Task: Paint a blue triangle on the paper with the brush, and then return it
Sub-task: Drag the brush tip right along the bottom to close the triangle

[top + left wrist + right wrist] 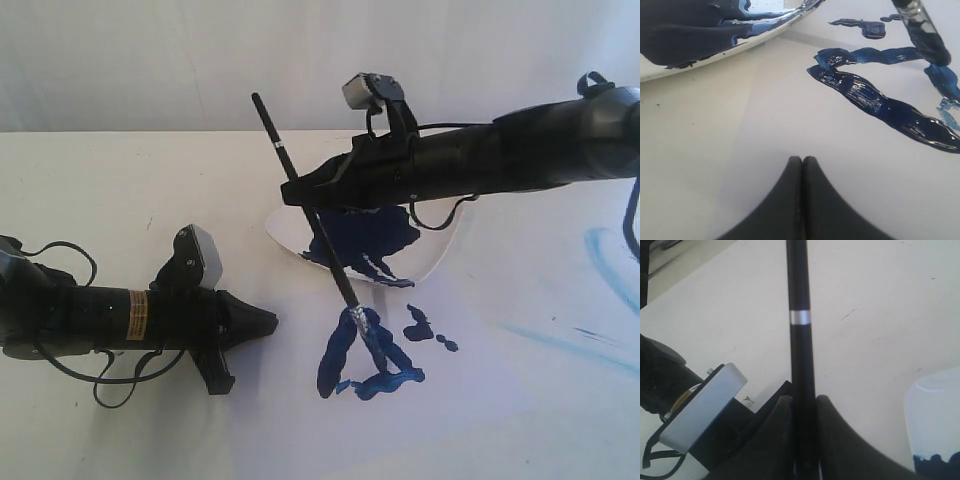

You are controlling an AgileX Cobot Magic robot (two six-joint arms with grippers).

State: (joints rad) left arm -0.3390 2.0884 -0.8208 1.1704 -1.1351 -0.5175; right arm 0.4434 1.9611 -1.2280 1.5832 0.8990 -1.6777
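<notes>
The brush [335,270] leans steeply, and my right gripper [292,190] is shut on its black handle below the white band. Its wet bristles touch the bottom stroke of the blue triangle [365,360], a rough outline on the paper [470,400]. In the right wrist view the brush [800,315] runs up between the shut right gripper [802,399]. My left gripper [272,320] lies low on the table left of the triangle, shut and empty. From the left wrist view, the left gripper [802,159] faces the triangle [880,102], the brush tip [922,27] and the paper [815,125].
A white dish [285,235] pooled with dark blue paint sits behind the triangle, under the right arm; its rim [715,62] also shows. Small dark blue blobs [420,325] lie right of the triangle. Pale blue smears [610,260] mark the table's far right.
</notes>
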